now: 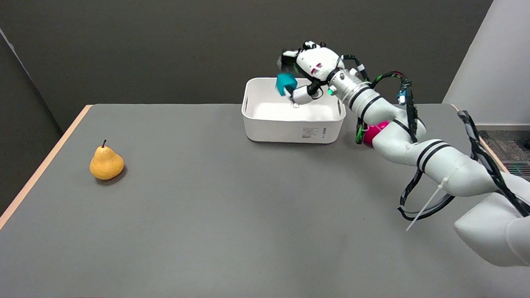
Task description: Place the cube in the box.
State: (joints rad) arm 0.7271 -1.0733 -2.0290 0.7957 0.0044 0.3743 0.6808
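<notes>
Right arm (424,156) reaching in from the lower right, bent up and across the grey table (232,220) toward the far side. Right hand (308,72) poised above the white box (290,128), back of the hand upward, fingers curled down over the opening. Teal cube (285,83) pinched at the fingertips — held in the air above the box interior, clear of its floor. Small printed label (314,132) on the box's near wall — text too small to read. Yellow pear (106,162) upright at the table's left, well apart from the box.
</notes>
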